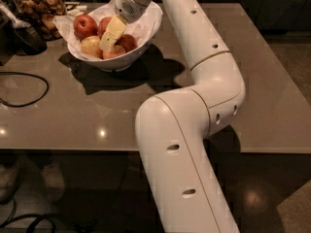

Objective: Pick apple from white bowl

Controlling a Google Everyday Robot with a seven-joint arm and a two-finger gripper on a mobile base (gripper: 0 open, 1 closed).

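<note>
The white bowl point(151, 27), lined with crumpled white paper, stands at the table's far left and holds several apples. The large bright red apple point(85, 25) lies at the bowl's left side with a glossy highlight. A darker crimson apple point(128, 41) lies at the right and a pale yellow-green one point(91, 46) at the front left. My gripper point(108, 40), cream-coloured, reaches down into the middle of the pile, just right of the bright red apple and above a pinkish apple point(114, 53). It partly hides another red apple point(103, 23) behind it.
My white arm point(204, 62) arches over the table's middle and right from the near edge. A glass jar of brown snacks point(41, 6) and a dark object point(24, 33) stand left of the bowl. A black cable point(26, 98) loops on the table's left.
</note>
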